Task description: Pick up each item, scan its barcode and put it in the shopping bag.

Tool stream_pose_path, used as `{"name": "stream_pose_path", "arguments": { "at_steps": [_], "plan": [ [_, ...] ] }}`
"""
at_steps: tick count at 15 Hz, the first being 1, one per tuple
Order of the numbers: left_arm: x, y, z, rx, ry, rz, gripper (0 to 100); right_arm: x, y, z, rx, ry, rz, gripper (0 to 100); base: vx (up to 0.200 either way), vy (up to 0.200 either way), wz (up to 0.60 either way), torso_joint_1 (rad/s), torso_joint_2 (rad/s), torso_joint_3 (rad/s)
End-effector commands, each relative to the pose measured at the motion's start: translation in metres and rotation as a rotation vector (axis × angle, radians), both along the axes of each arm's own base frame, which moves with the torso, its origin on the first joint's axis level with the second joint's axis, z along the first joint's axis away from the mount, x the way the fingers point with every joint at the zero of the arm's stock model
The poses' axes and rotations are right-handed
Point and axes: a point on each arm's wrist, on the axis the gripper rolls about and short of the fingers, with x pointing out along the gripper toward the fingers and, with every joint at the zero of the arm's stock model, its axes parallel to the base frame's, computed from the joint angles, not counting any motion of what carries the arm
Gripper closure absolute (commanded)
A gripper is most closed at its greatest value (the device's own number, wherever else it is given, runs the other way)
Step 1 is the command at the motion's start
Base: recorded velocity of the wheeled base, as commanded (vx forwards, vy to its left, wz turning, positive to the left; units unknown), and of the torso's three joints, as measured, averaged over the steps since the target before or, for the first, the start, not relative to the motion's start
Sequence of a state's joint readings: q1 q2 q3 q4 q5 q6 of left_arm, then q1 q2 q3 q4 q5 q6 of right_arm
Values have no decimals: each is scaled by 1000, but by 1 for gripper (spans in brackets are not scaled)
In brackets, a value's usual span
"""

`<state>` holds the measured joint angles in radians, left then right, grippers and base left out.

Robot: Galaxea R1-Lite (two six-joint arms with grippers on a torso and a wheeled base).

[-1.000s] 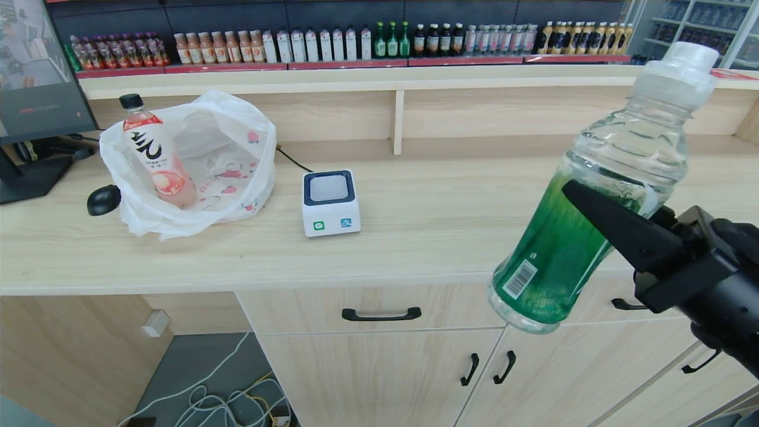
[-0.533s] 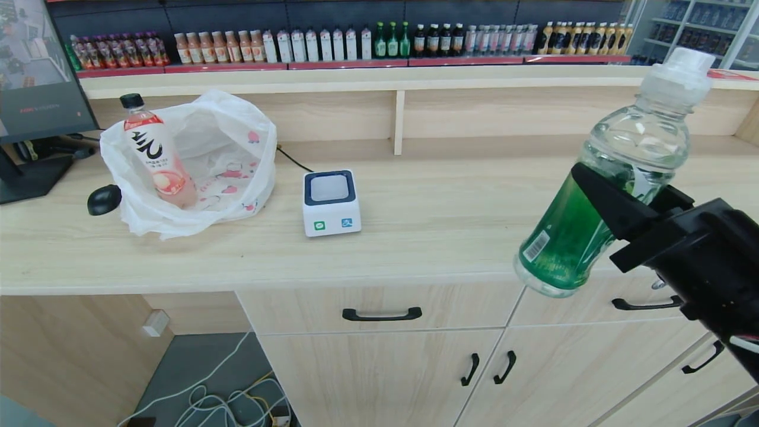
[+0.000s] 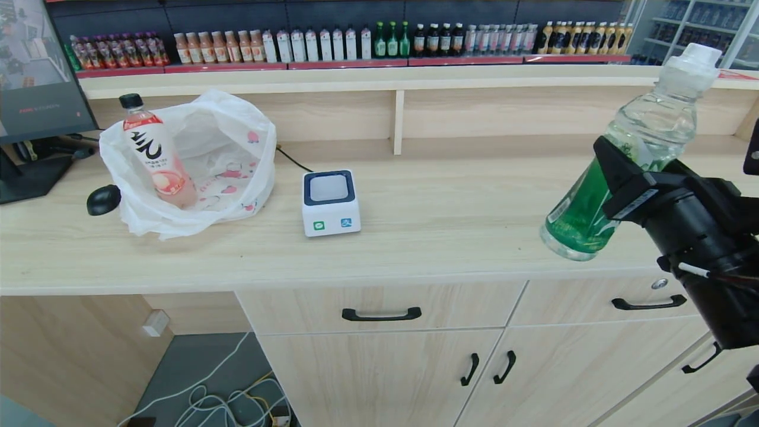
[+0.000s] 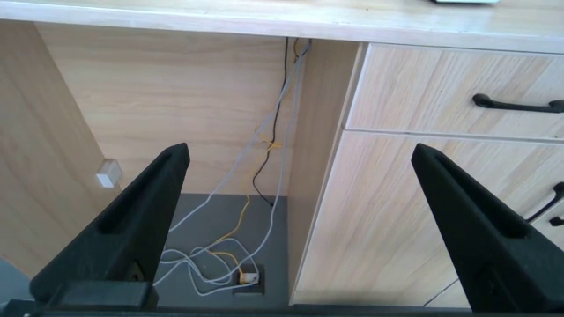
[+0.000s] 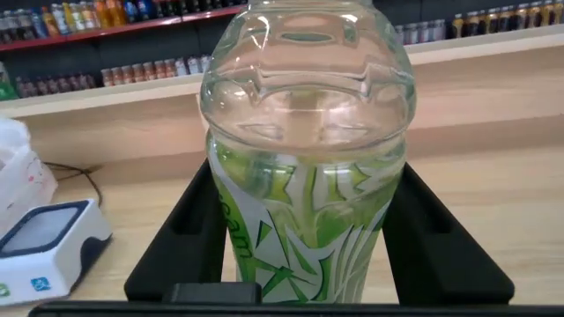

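Head view, and the right gripper (image 3: 622, 178) is clamped around the middle of the green-labelled bottle (image 3: 584, 207), holding it in the air over the right end of the counter (image 3: 445, 207). The bottle is tilted, white cap up and away, clear base down toward the counter's front edge. It sits well to the right of the white scanner (image 3: 330, 201), which rests mid-counter with its window facing up. Further left, the shopping bag (image 3: 237, 148) lies open, a pink bottle (image 3: 157, 157) standing inside and leaning against its left wall; a black mouse (image 3: 104, 200) sits just beside the bag. Down low, the left gripper (image 4: 300, 154) hangs with jaws spread wide and empty, in front of the cabinet drawers and above loose cables (image 4: 220, 264) on the floor.
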<state>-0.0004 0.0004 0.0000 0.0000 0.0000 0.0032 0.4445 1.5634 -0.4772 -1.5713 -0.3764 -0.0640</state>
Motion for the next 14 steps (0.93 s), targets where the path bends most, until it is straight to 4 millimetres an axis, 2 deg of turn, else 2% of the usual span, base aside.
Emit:
{"name": "stream_pose_path", "arguments": {
  "at_steps": [1,6,11,14],
  "plan": [
    [0,0,0,0,0,-1,0,13,5,-5,-11,21,-18,100,0,0,0,0,0,0],
    [0,0,0,0,0,-1,0,23,10,-10,-13,37,-15,100,0,0,0,0,0,0],
    [0,0,0,0,0,0,0,38,17,-14,-5,45,-12,100,0,200,0,1,5,3],
    [0,0,0,0,0,-1,0,39,17,-14,-4,43,-12,100,0,200,0,4,6,-1]
  ]
}}
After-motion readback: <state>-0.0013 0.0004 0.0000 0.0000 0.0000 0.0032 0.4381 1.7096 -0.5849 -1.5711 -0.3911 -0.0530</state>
